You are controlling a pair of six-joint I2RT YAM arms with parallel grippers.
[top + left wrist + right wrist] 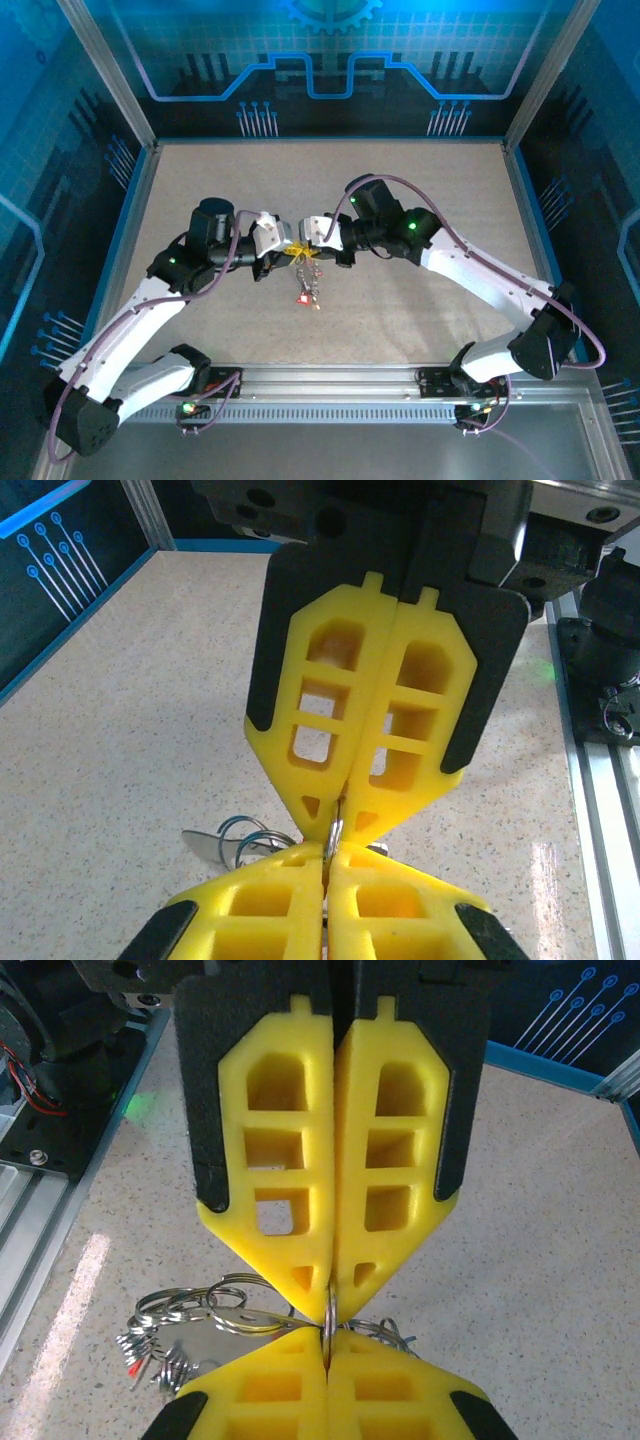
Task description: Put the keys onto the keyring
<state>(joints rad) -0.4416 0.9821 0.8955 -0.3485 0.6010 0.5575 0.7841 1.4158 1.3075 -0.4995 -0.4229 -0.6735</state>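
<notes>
Both my grippers are tip to tip over the middle of the desk (420, 180). The left gripper (326, 865) is closed, fingers pressed together on the thin silver ring of the keyring (335, 830). The right gripper (328, 1342) comes at it from the opposite side, clamped tight on that same ring. So it's one hoop of wire, pinched from two sides at once.

The ring stands edge-on to both wrist cameras, its plane lined up with the seam between my fingers. From above, the bundle runs away from the pinch toward the near edge, and that far-to-near line is its long axis. The red tag (303, 298) sits at the near end. I can't tell whether the bundle hangs free or rests on the desk.

The keys (140, 1360) bunch with spare rings (205, 1305) near the pinch.

I judge the whole lot light, hard and slick. The wire is stiff and springy, and the loose keys are free to swing. The best hold is the wire itself, right at the fingertips. For a key, I'd take the flat head or the tag.
</notes>
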